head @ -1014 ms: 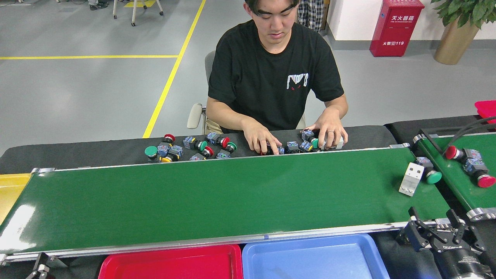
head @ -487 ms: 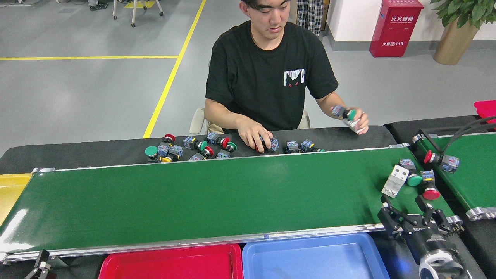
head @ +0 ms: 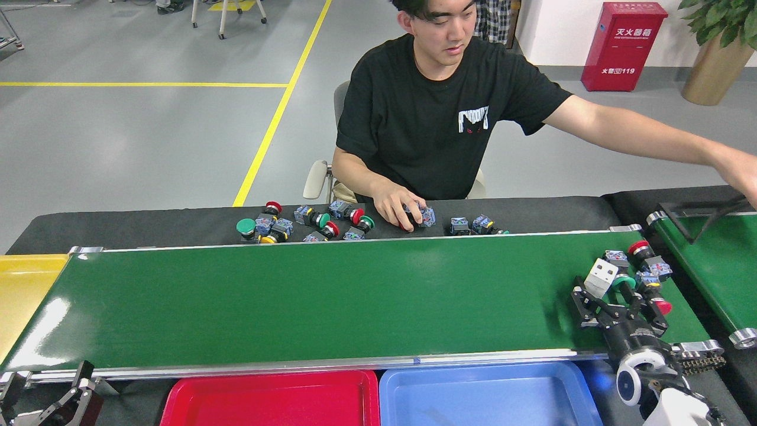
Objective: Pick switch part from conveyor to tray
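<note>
With its jaws spread wide just short of the green-capped switch part (head: 615, 279) at the conveyor (head: 331, 302)'s right end, the right gripper (head: 618, 302) should straddle that one alone, clear of its red-capped neighbours (head: 650, 269), then carry it to a tray (head: 491, 396)

1. Conveyor (head: 307, 302): glossy dark green belt, silver rails.
2. Trays beside the conveyor's near rail: red tray (head: 272, 402), blue tray (head: 485, 396); yellow tray (head: 23, 290) at its left end.
3. Switch part (head: 615, 273) on the conveyor: blue-grey block, green cap.
4. Desk (head: 148, 228) beyond the conveyor: black cloth.
</note>
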Controlling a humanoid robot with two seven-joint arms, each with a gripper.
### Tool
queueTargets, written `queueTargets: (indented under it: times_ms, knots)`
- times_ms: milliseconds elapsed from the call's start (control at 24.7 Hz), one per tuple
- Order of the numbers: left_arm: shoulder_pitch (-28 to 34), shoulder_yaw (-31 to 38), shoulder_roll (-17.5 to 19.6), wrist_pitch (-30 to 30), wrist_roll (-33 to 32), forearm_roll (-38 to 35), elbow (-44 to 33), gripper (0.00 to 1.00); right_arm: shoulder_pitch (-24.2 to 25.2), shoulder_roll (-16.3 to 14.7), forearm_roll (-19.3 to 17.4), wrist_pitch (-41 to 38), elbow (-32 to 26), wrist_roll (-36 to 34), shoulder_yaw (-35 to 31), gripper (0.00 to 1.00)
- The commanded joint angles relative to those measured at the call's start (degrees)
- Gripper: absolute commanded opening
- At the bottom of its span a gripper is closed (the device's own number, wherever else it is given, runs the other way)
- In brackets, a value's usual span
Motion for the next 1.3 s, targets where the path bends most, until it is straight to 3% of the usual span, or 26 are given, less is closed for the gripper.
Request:
queueTargets:
  times_ms: [0,162,243,406,446,487,527,568,649,852,973,1136,1257]
  knots:
    - [-0.3,0.2,0.8,-0.1,0.4,-0.1,-0.4,1.0,-0.5,-0.7,0.0,-1.3,-0.8,-0.7,0.2,0.01]
    - [-0.3,0.4,0.8,-0.1,0.4,0.0,-0.3,1.0,1.9,-0.5,0.3,-1.2,-4.7,-1.1,1.1,0.01]
    - [-0.2,0.5,0.8,0.0,0.4,0.0,-0.3,1.0,5.1,-0.5,0.2,-1.6,-9.8,-1.1,1.8,0.01]
    - [-0.1,0.8,0.8,0.0,0.4,0.0,-0.2,1.0,15.1,-0.5,0.1,-10.2,-25.5,-1.1,4.7,0.01]
    - [0.0,0.8,0.8,0.0,0.4,0.1,-0.3,1.0,18.5,-0.5,0.1,-14.5,-29.6,-1.1,5.1,0.07]
    - [0.0,0.8,0.8,0.0,0.4,0.1,-0.2,1.0,21.5,-0.4,0.1,-18.6,-33.0,-1.1,5.4,0.42]
    - [0.0,0.8,0.8,0.0,0.4,0.1,-0.2,1.0,23.7,-0.2,0.1,-21.6,-35.1,-1.1,5.7,0.85]
    - [0.0,0.8,0.8,0.0,0.4,0.1,-0.2,1.0,25.8,0.3,0.2,-25.2,-36.5,-1.1,5.8,1.0]
    - [0.0,0.8,0.8,-0.1,0.4,0.2,-0.2,1.0,27.0,1.4,0.2,-30.4,-36.5,-1.0,6.0,1.0]
    - [0.0,0.8,0.8,-0.2,0.4,0.4,-0.3,1.0,27.0,1.8,0.2,-28.7,-36.4,-0.6,5.6,1.0]
    - [0.0,0.8,0.8,-0.1,0.4,0.4,-0.3,1.0,27.1,2.5,0.0,-18.3,-35.9,-1.0,4.3,1.0]
    - [-0.1,0.8,0.8,-0.1,0.4,0.4,-0.3,1.0,27.1,2.5,0.0,4.2,-33.7,-5.7,3.7,0.99]
    - [-0.1,0.8,0.8,-0.1,0.4,0.4,-0.4,1.0,27.1,2.2,0.0,11.8,-32.2,-8.3,3.7,0.99]
